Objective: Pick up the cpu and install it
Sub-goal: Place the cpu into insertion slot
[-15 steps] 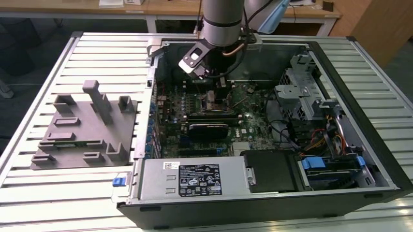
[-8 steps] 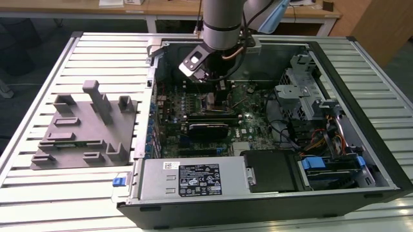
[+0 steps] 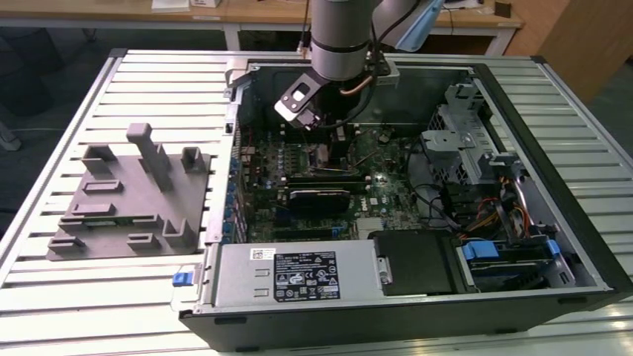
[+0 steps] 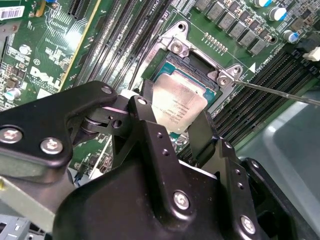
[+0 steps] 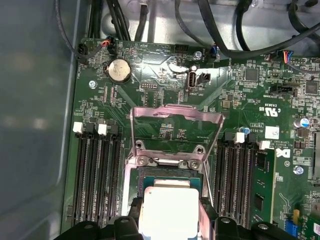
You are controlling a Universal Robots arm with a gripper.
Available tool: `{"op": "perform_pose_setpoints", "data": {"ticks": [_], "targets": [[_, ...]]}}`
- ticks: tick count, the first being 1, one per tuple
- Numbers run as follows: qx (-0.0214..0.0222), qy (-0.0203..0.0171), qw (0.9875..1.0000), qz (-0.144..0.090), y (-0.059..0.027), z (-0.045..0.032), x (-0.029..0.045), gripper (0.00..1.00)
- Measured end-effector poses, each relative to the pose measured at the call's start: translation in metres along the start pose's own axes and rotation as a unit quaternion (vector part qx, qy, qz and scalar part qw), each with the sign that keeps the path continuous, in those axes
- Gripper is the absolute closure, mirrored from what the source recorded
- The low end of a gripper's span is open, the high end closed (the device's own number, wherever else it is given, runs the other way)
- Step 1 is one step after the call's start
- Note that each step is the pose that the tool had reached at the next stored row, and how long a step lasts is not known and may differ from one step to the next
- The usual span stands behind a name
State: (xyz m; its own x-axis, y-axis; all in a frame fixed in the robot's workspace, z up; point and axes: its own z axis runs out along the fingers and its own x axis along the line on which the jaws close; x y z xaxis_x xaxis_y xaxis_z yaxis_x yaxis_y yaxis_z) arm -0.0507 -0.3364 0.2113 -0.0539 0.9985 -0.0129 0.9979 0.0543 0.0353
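The cpu (image 4: 180,100) is a small silvery-white square chip, and it sits between my gripper's black fingers (image 4: 144,107) directly over the open socket frame (image 4: 200,60) on the green motherboard. In the first wrist view the cpu (image 5: 167,210) covers most of the socket opening, with the hinged load plate (image 5: 175,122) raised beyond it. My gripper (image 4: 172,115) is shut on the cpu's two opposite edges. In the exterior view the gripper (image 3: 331,144) reaches down inside the open computer case (image 3: 583,245), near the case's far wall.
Memory slots (image 5: 95,170) run along both sides of the socket. A thin metal lever rod (image 4: 280,92) sticks out beside it. A grey fixture block (image 3: 129,200) with upright posts stands on the slatted table at the exterior view's left. A power supply (image 3: 296,274) fills the case's near side.
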Motion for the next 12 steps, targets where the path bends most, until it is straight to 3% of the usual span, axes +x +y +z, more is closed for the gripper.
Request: {"op": "perform_pose_setpoints", "data": {"ticks": [12], "targets": [[0.0, -0.0002, 1.0, 0.005, -0.0001, 0.0069, 0.0022, 0.47]]}}
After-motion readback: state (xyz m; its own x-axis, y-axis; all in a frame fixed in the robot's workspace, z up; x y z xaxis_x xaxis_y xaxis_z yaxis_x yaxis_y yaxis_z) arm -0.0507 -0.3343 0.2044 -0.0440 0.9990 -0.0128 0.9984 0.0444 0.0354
